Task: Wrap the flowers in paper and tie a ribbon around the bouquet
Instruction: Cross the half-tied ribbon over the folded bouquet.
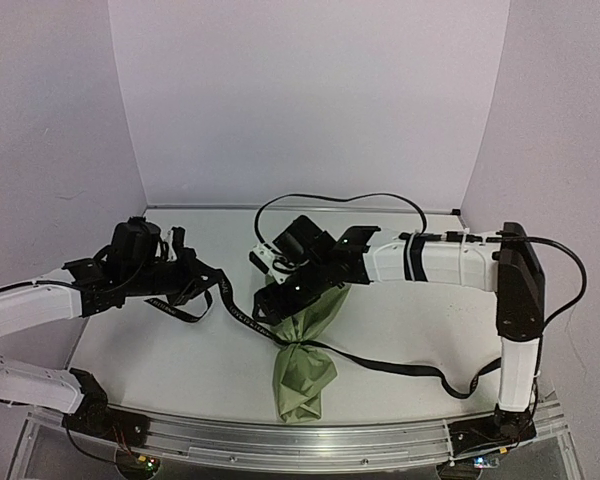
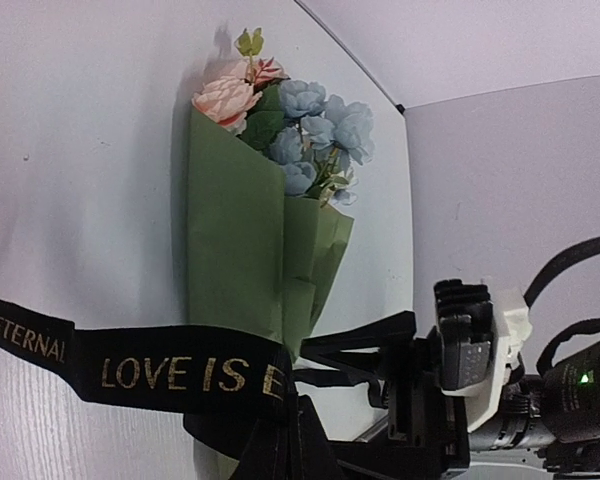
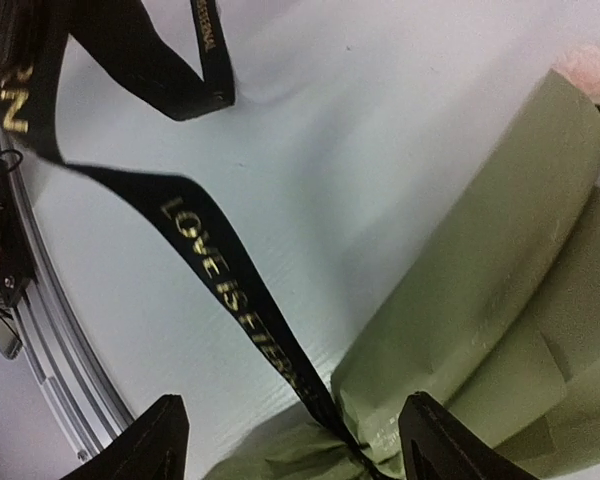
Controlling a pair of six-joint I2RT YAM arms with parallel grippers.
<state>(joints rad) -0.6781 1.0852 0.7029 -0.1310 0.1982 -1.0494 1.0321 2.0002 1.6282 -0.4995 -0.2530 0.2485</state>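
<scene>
Clenched on the black ribbon [image 1: 400, 366], the left gripper [image 1: 185, 270] hangs over the left side of the pale bench [image 1: 160, 350]. From above, the ribbon sags from it in a loop and crosses the pinched waist of the bouquet [image 1: 302, 375]. It then trails flat across the bench towards the right arm's base. The bouquet lies near the front edge, its crinkled olive-green foot flaring towards that edge. Its wide end is hidden under the right gripper [image 1: 280, 295].

Seen from the left wrist, the paper [image 2: 235, 230] is a smooth matte cone with crisp, overlapping folded edges. It holds the flowers [image 2: 315, 125]: ruffled light-blue blossoms beside peach-pink ones, with a sprig of green leaves above them. The woven ribbon hangs slack across the front, pale gold capitals reading "LOVE IS E", and drops into the dark at the bottom of the view.

From the right wrist, the right gripper [image 3: 300, 440] stands released, its two black fingers [image 3: 150, 445] wide apart on either side of the paper's crumpled waist. The ribbon runs down to that waist; I cannot tell whether it is knotted there. A ridged metal rail [image 3: 40, 340] edges the bench on the left.
</scene>
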